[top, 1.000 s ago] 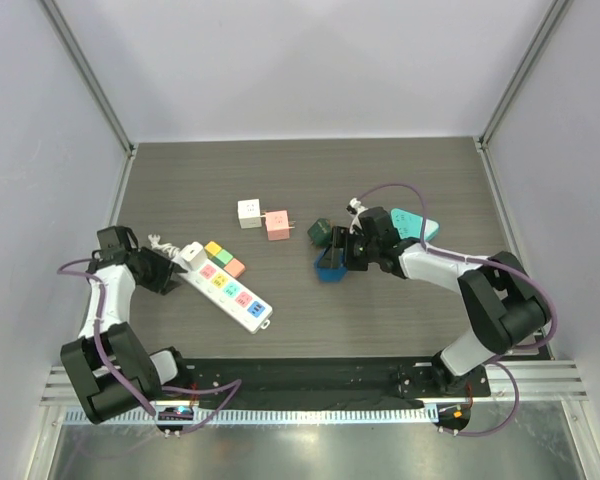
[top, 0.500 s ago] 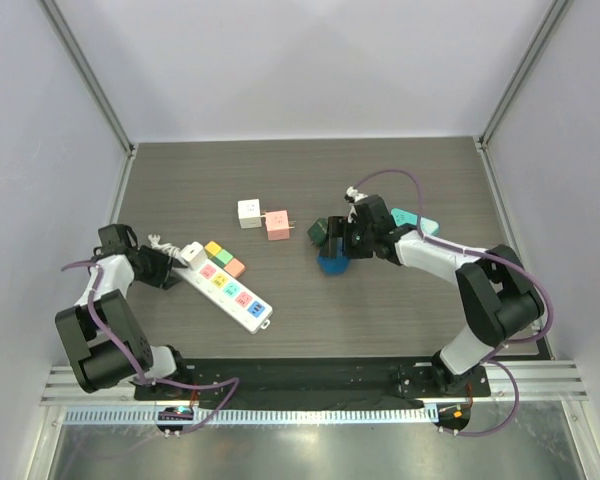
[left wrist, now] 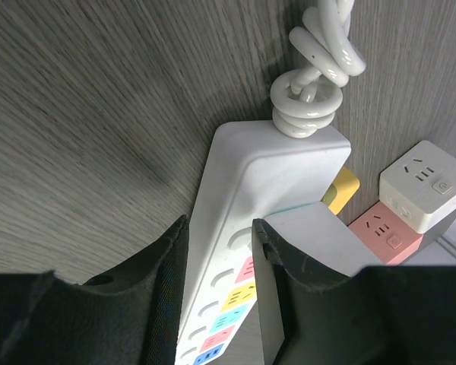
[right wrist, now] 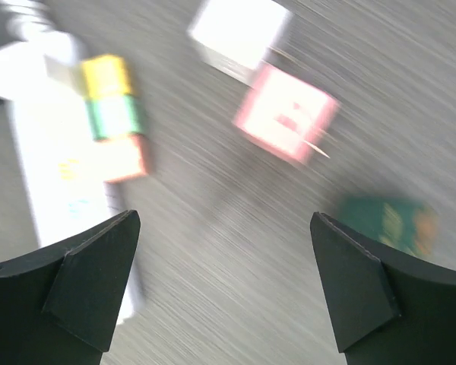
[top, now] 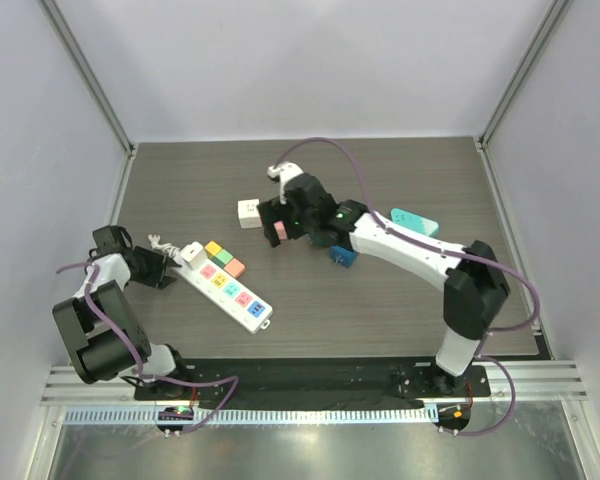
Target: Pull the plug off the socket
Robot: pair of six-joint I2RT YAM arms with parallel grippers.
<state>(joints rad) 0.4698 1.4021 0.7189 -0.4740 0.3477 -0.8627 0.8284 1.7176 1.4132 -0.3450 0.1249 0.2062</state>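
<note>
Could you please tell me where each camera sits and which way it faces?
Top external: above, behind the robot, looking down at the table; left arm and right arm show.
Left wrist: low, facing the power strip its left gripper clamps.
Right wrist: looking down, blurred, at the pink adapter; open right gripper shows.
Shared: the power strip shows in all three.

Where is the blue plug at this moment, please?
In the top view, the blue plug lies on the table right of centre, beside the right arm, roughly between the pink plug and the teal item.
</note>
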